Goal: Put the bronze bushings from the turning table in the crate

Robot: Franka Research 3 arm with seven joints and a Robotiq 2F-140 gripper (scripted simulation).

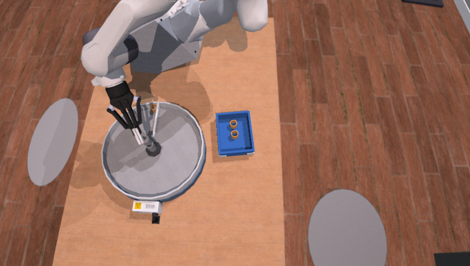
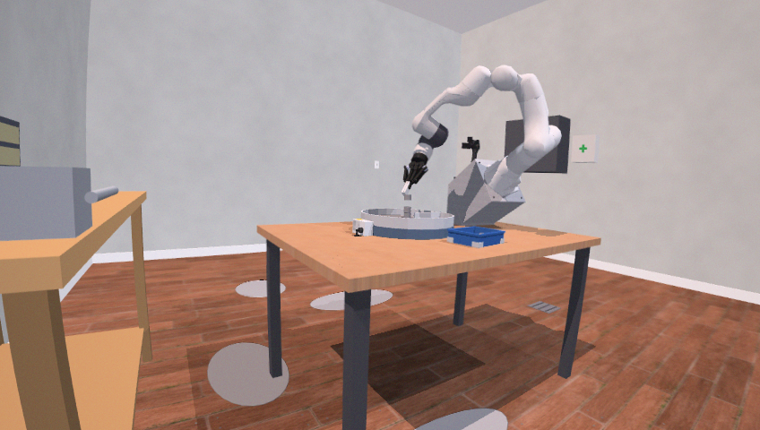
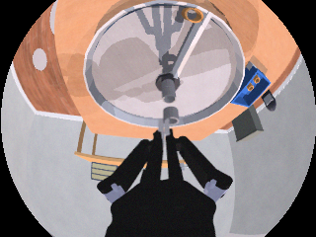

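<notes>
My gripper [image 1: 141,141] [image 2: 405,188] [image 3: 164,124] hangs above the middle of the round grey turning table [image 1: 164,171] [image 2: 408,220] [image 3: 125,73]. Its fingers are shut, and a small steel bushing [image 1: 148,142] [image 2: 407,196] [image 3: 170,117] sits at their tips, up in the air over the dark hub [image 1: 153,150] [image 3: 166,85]. One bronze bushing [image 1: 153,107] [image 3: 193,15] lies on the turning table at its far rim, beside a white bar. The blue crate [image 1: 219,134] [image 2: 474,235] [image 3: 253,83] stands right of the turning table and holds two bronze bushings [image 1: 233,123] [image 1: 234,134].
The turning table's white control box [image 1: 146,206] [image 2: 361,227] sits at its near edge. The robot base [image 1: 164,49] [image 2: 482,200] stands at the table's far end. A second wooden table [image 2: 58,255] stands apart to the left.
</notes>
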